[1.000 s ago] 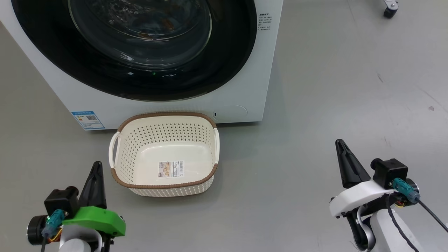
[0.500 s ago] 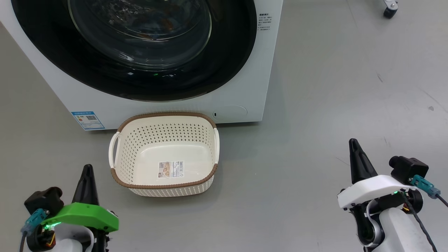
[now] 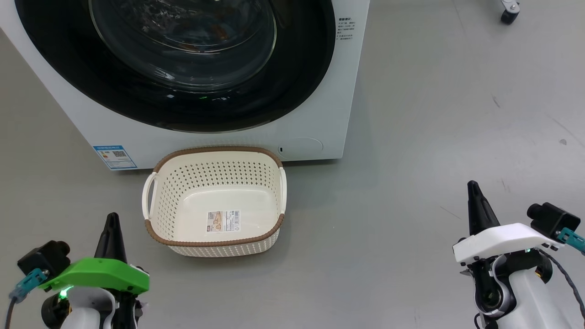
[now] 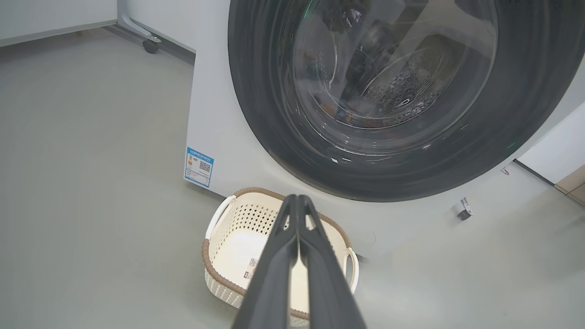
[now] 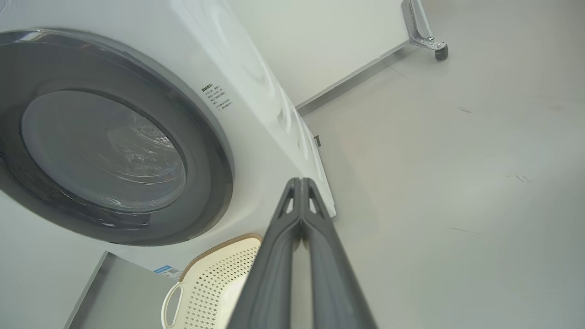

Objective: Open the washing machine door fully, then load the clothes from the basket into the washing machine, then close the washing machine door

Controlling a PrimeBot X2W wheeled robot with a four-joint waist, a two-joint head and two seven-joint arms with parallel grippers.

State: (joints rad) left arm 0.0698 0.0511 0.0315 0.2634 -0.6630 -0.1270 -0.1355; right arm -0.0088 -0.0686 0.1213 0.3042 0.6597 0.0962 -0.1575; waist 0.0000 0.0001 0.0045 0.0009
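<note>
Left fingers (image 3: pixel 112 230) and right fingers (image 3: pixel 476 208), each pair pressed together and empty, have drawn back and outward from the washing machine (image 3: pixel 320 109), whose door (image 3: pixel 301 68) sits shut above the empty basket (image 3: pixel 215 149) on the floor (image 3: pixel 411 137); a latch not fully caught could let it swing open.

Head cam's up high, looking forward and steeply down at the grey floor (image 3: pixel 434 114). That crops the big white front-loading washing machine (image 3: pixel 336 91) at the top and puts the cream perforated plastic basket with a brown rim (image 3: pixel 212 243) mid-frame. Left wrist cam is lower, staring along the left pincer (image 4: pixel 297 197) at the glossy black round door (image 4: pixel 260 100). Right wrist cam's low on the right, tilted, sighting along the right pincer (image 5: pixel 301 180). All three share machine front, door and basket.
</note>
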